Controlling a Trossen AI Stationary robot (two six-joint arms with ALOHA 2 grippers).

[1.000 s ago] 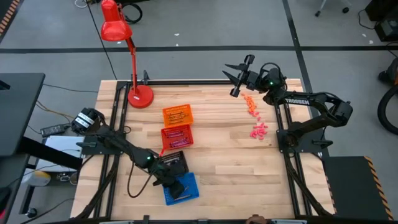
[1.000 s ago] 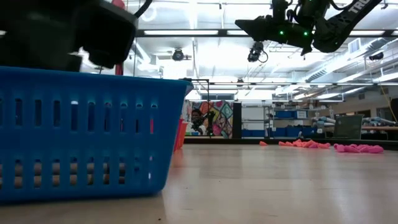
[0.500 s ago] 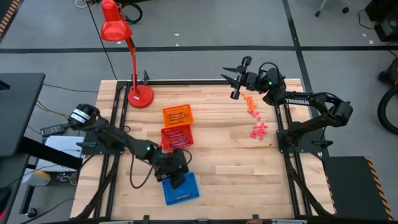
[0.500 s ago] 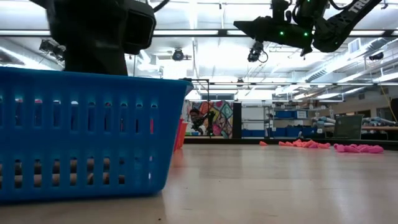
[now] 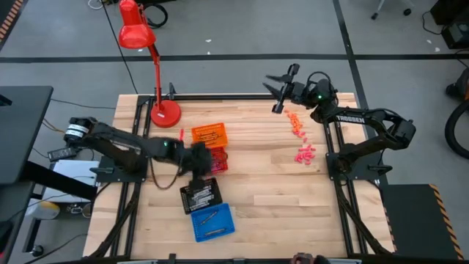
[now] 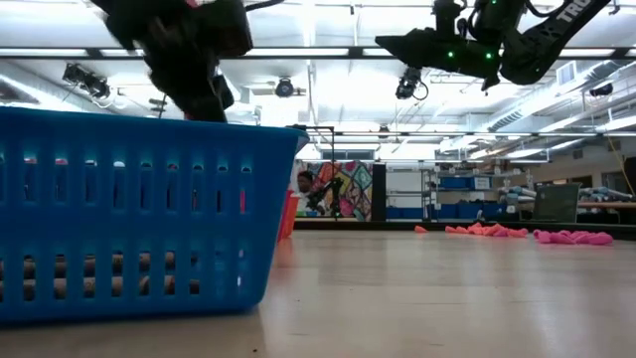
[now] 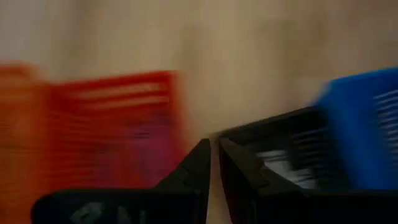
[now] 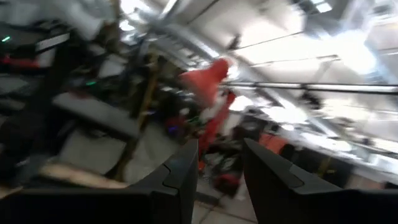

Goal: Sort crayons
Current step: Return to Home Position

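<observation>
Crayons (image 5: 305, 154) job looks between picks, I'd guess the go-home step. Left tool (image 5: 198, 156) hangs over the red tray (image 5: 218, 157), pinched narrow, holding nothing. Blue tray (image 5: 224, 217) has some sticks in it. Loose heaps lie on the bench's (image 5: 256, 183) right side, with the right tool (image 5: 275, 92) partly open above the far edge. Next move is a return home.

The crayons (image 5: 305, 153) are pink (some orange), one tray (image 5: 223, 224) blue.
</observation>
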